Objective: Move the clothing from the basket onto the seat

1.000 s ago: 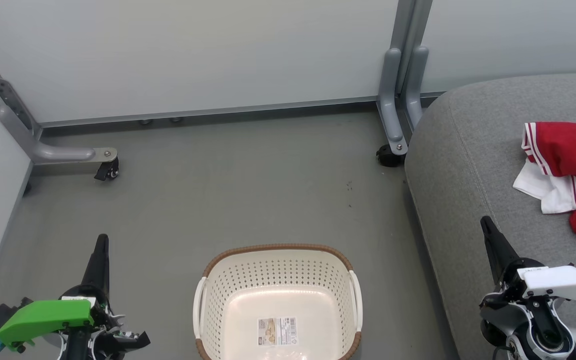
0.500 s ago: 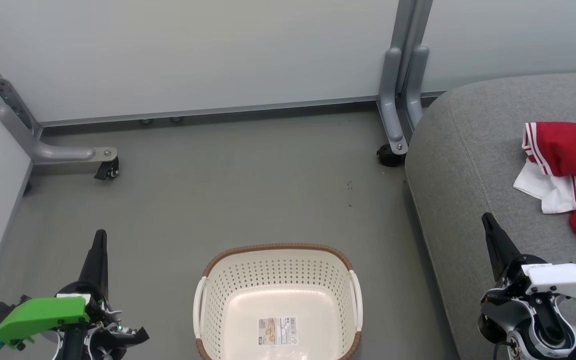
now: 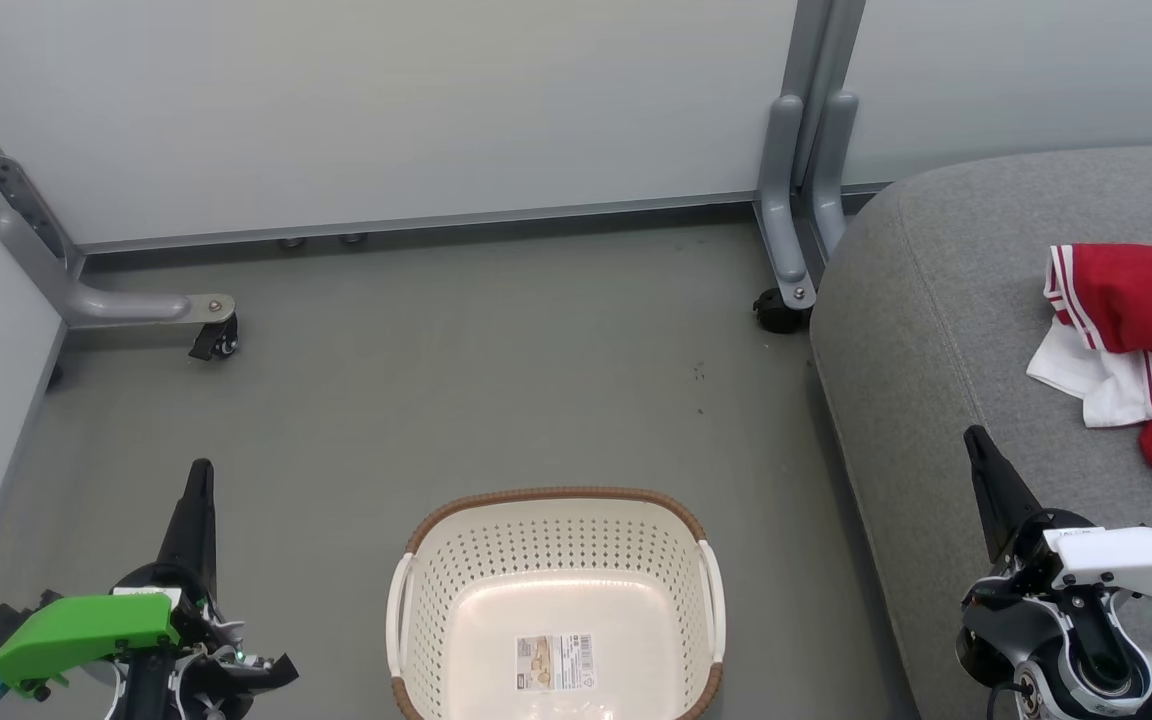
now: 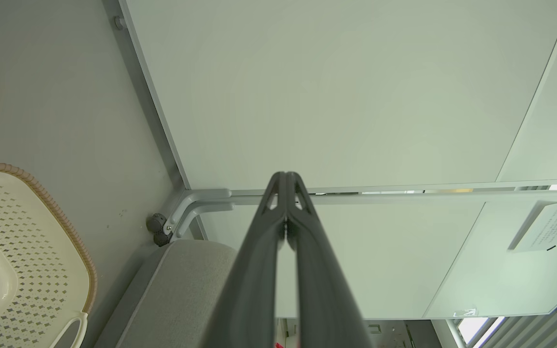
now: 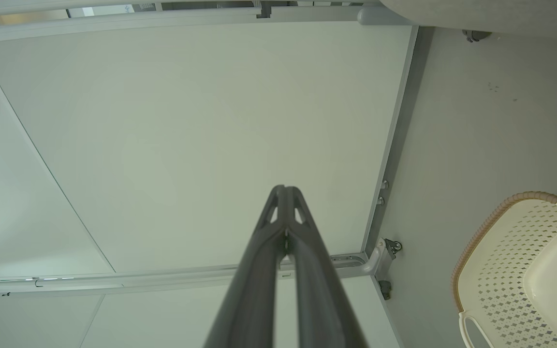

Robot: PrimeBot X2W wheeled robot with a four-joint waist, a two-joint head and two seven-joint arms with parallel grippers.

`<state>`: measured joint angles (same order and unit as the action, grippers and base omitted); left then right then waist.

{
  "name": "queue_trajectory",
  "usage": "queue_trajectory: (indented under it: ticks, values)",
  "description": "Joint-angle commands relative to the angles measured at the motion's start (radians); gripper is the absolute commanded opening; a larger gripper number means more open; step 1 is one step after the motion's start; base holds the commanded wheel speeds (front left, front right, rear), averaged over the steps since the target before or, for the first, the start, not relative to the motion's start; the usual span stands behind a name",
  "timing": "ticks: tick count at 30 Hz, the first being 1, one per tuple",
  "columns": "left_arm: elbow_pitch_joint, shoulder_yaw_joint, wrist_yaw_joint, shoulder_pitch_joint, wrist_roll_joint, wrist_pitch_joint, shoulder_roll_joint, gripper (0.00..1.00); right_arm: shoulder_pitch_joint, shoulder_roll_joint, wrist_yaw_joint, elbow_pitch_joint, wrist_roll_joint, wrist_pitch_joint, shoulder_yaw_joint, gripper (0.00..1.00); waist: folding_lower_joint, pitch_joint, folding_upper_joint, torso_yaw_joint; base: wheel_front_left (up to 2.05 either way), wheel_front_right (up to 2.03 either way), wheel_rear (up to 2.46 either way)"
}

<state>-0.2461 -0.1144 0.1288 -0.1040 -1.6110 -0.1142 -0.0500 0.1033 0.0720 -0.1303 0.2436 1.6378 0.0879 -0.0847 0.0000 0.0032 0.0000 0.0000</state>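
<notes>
1. Clothing [image 3: 1141, 330] lies bunched at the right edge of the head view. It is red fabric with white panels and white stripe trim, resting on the grey seat [image 3: 936, 330] and cut off by the frame edge.
2. The seat takes up the right side of that view. Its rounded corner is near a dark caster [image 3: 774, 310] under the grey partition frame [image 3: 804, 150].
3. The basket [image 3: 556, 496] stands on the grey floor [image 3: 496, 380] at bottom centre, brown rim up, with a printed label [image 3: 555, 662] on its pale bottom (its near end runs off the frame).
4. The left gripper [image 3: 201, 475] sits at lower left, beside the basket and apart from it, fingers pointing up the frame above a green wrist cover [image 3: 76, 635]. In the left wrist view its two fingers meet at the tips, closed with nothing between them.
5. The right gripper [image 3: 976, 440] sits at lower right against the seat's grey fabric, below the clothing and clear of it, with a white wrist cover [image 3: 1126, 560] beneath. In the right wrist view its fingertips press together likewise, holding nothing.
6. In the left wrist view the basket's rim curves in at the left edge and the seat's corner shows at the bottom. In the right wrist view the basket sits at lower right.
</notes>
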Motion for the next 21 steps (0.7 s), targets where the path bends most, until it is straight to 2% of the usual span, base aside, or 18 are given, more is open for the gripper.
queue_trajectory:
  ticks: [1,21]
  values:
    - [0.002,-0.002,0.004,-0.011,-0.003,-0.004,0.000,0.00,0.007,-0.002,-0.001,0.002,-0.003,0.006,-0.003,0.00,0.0000,0.000,0.0000,0.000,0.00,0.00,0.00]
    - [0.002,-0.002,0.004,-0.011,-0.004,-0.004,0.000,0.00,0.008,-0.007,-0.001,0.003,-0.009,0.009,-0.010,0.00,0.0000,0.000,0.0000,0.000,0.00,0.00,0.00]
